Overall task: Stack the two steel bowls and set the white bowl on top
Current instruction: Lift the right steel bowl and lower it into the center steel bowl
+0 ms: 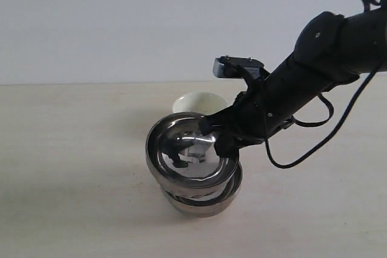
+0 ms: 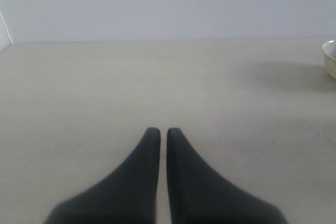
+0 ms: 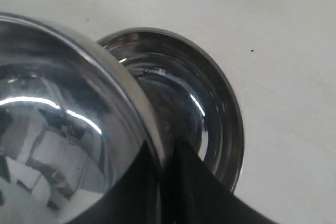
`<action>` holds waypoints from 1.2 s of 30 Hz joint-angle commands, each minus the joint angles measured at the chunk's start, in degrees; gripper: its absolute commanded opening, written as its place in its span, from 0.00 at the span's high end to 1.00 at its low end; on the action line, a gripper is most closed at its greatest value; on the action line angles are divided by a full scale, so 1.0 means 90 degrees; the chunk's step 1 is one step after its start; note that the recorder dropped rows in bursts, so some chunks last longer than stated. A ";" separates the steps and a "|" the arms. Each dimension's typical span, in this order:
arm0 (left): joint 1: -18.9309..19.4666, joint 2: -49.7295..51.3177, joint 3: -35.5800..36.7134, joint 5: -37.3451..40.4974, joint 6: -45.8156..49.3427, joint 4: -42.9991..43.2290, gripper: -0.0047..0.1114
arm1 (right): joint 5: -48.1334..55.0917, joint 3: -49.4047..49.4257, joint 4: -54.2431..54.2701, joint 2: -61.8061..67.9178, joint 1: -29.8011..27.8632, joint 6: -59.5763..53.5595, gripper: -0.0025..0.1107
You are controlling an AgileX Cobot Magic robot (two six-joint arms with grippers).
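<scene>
My right gripper [image 1: 219, 139] is shut on the rim of the upper steel bowl [image 1: 181, 149], holding it tilted just above and slightly left of the lower steel bowl [image 1: 208, 200] on the table. The right wrist view shows the held steel bowl [image 3: 58, 129] close up, its rim pinched between the fingers [image 3: 194, 182], and the lower steel bowl [image 3: 210, 108] beneath it. Behind them stands the white bowl [image 1: 199, 102], partly hidden; its edge [image 2: 329, 56] shows in the left wrist view. The left gripper [image 2: 163, 130] is shut on nothing over bare table, outside the exterior view.
The pale table [image 1: 72, 149] spreads wide around the bowls, with a plain wall behind it. A black cable [image 1: 320, 137] hangs from the right arm over the table's right side.
</scene>
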 commanded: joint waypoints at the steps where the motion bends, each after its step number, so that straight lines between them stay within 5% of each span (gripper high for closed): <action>1: 0.0009 -0.0024 0.0024 -0.0007 0.0005 -0.0019 0.92 | -0.0022 -0.0258 0.0097 0.0354 0.0016 0.0086 0.98; 36: 0.0009 -0.0024 0.0024 -0.0007 0.0005 -0.0019 0.92 | 0.0036 -0.0258 -0.1243 0.0478 0.0016 0.0763 0.98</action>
